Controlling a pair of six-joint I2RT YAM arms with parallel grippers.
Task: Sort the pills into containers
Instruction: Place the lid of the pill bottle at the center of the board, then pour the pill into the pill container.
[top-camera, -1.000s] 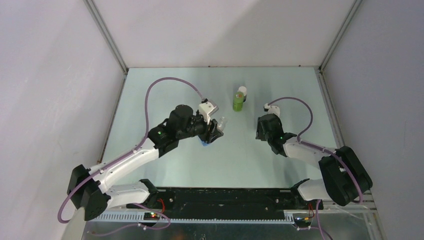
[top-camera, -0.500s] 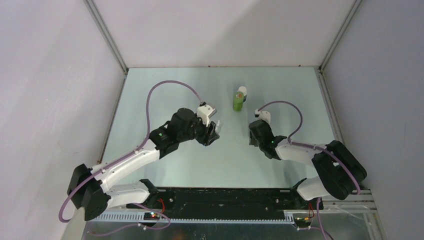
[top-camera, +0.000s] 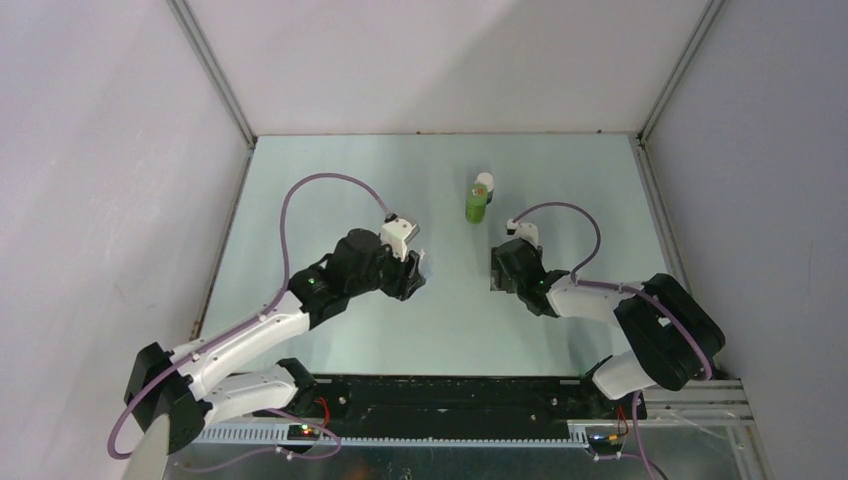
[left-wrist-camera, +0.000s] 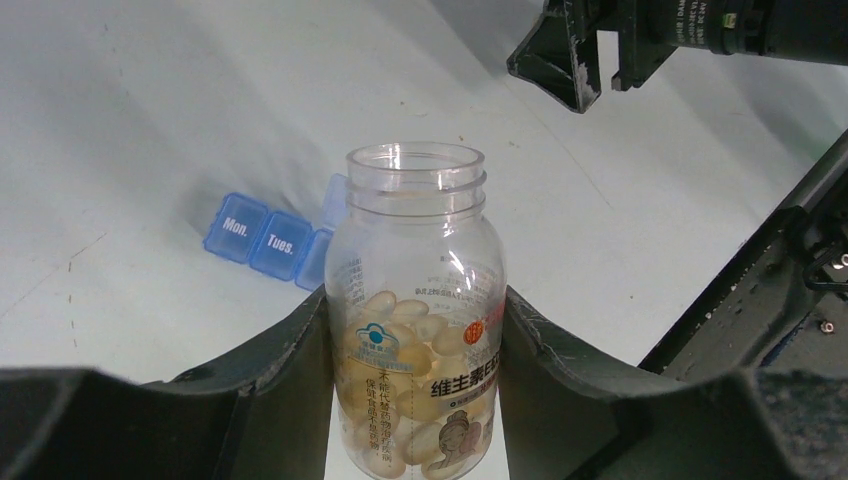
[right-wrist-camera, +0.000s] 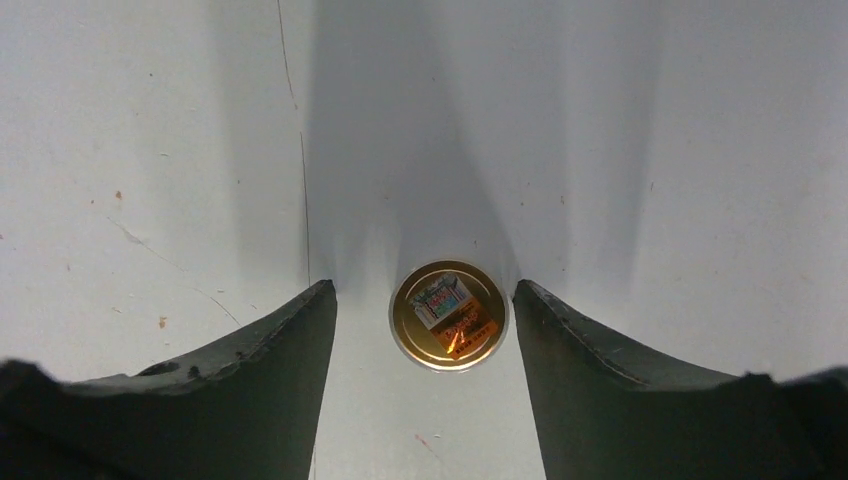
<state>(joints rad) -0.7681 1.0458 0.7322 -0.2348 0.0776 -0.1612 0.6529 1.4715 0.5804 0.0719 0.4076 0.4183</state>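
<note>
Left gripper clamps the uncapped pill bottle upright, with the blue pill organizer just beyond it on the pale, scuffed table. Right gripper stands wide, the gold cap lying free between its fingers. White walls all round.

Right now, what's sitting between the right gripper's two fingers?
A gold bottle cap lies flat on the table between the right gripper's fingers, touching neither; the right wrist view shows it.
</note>
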